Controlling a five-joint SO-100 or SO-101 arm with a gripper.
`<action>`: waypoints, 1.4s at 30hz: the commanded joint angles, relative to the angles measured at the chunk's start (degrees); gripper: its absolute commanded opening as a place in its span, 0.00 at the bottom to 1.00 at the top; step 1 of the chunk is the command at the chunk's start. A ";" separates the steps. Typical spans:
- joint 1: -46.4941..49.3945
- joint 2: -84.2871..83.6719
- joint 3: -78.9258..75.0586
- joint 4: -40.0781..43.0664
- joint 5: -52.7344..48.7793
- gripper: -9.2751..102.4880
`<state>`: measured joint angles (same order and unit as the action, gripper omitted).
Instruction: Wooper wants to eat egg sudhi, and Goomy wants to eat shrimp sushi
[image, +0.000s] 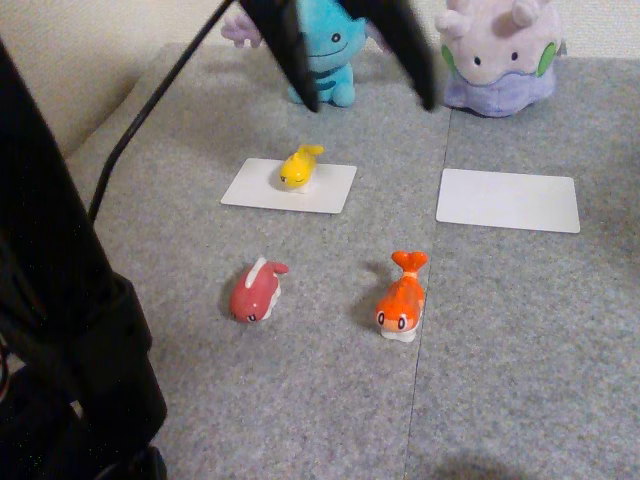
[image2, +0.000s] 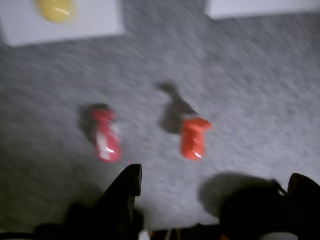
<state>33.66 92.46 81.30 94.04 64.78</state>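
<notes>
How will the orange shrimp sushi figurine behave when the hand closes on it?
The shrimp sushi looks hard and glossy, so probably rigid but somewhat slippery between fingers. Its rounded body on a narrow white underside suggests it could tip or skid on the grey carpet if nudged off-centre. It looks small, likely light. The open hand hangs above it.

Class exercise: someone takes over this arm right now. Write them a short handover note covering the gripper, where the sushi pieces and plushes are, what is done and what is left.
Gripper: open, empty, above the mat.
Egg sushi: on the white card in front of Wooper. Done.
Shrimp sushi: on the grey mat, unserved.
Second white card in front of Goomy: bare.
Red figurine: on the mat, leave it.
Left: move the shrimp sushi onto Goomy's card.
</notes>
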 joint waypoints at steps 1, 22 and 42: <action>9.49 2.46 2.11 0.88 -8.17 0.39; 12.66 2.11 35.77 -34.63 -12.74 0.33; 12.57 -2.99 34.98 -34.28 -9.14 0.11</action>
<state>46.93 86.84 116.89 57.92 55.11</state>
